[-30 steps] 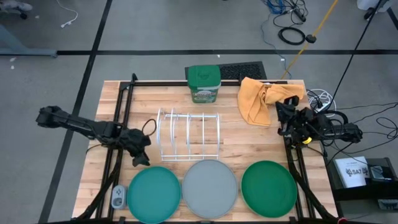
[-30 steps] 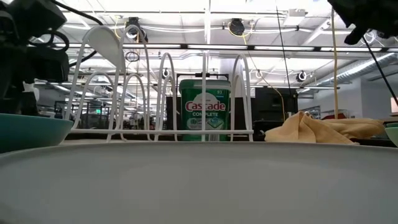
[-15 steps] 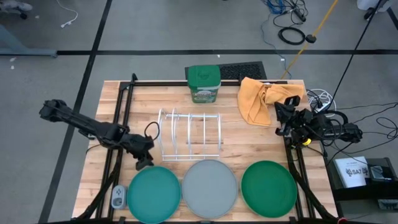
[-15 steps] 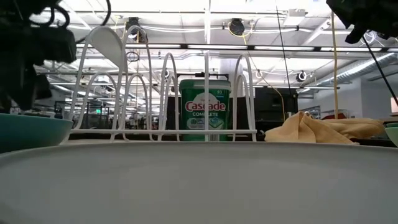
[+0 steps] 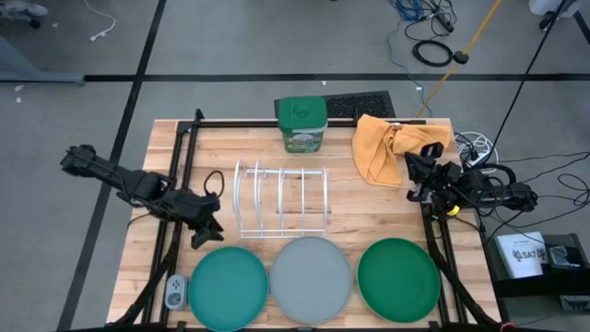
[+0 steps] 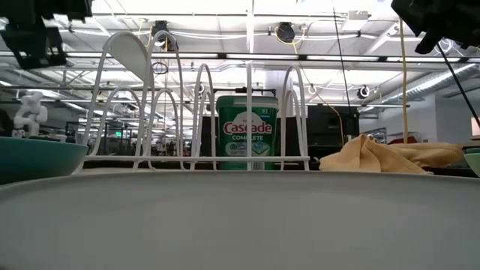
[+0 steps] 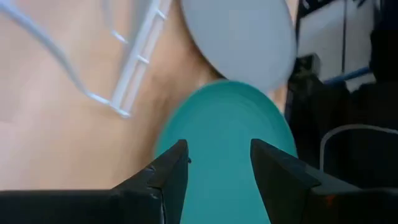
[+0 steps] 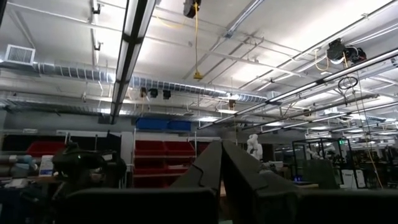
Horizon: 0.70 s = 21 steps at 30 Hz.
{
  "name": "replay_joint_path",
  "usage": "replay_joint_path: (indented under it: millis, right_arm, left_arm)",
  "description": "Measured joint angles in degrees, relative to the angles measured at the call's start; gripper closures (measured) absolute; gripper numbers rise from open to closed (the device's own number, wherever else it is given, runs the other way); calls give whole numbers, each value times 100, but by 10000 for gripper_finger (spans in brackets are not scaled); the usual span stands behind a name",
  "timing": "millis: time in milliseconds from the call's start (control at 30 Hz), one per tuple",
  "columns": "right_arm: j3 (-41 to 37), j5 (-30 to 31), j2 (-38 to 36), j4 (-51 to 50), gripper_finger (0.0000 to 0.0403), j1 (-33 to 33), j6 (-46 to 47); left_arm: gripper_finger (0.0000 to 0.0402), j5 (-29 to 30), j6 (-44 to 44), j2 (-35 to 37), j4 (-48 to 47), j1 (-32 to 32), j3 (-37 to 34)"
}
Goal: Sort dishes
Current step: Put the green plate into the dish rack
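Three round plates lie flat in a row along the table's near edge: teal (image 5: 228,287) at left, light grey (image 5: 311,279) in the middle, green (image 5: 397,278) at right. My left gripper (image 5: 205,232) is open, above the table just beyond the teal plate's far left rim; its wrist view shows the teal plate (image 7: 230,143) past the parted fingers (image 7: 217,171) and the grey plate (image 7: 242,37) beyond. My right gripper (image 5: 415,180) is shut and empty at the table's right edge, pointing into the room (image 8: 222,163).
A white wire rack (image 5: 281,201) stands mid-table behind the plates. A green tub (image 5: 302,124) and an orange cloth (image 5: 392,146) lie at the far edge. A small grey device (image 5: 176,291) sits left of the teal plate. Black frame rails run along both sides.
My left gripper has risen, with barely any shift over the table, and is now partly in view at the low view's top left corner. The plates have not moved.
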State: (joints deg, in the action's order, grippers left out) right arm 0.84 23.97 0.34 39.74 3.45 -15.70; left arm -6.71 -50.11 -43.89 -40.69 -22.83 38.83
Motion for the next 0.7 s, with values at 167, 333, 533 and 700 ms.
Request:
replay_joint_path:
  millis: [167, 333, 533, 700]
  right_arm:
    - [0, -2, 0, -71, 394, 1, 0]
    - [0, 0, 0, -104, 394, 1, 0]
    - [0, -1, 0, -99, 394, 1, -2]
    - [0, -2, 0, 3, 394, 1, -71]
  left_arm:
    - [229, 28, -403, -690, -11, -655, 644]
    - [229, 741, -628, -1500, 27, -1384, 1432]
    - [229, 739, -1571, -2767, -303, -1965, 1532]
    - [229, 465, -2404, -3401, -636, -2312, 1525]
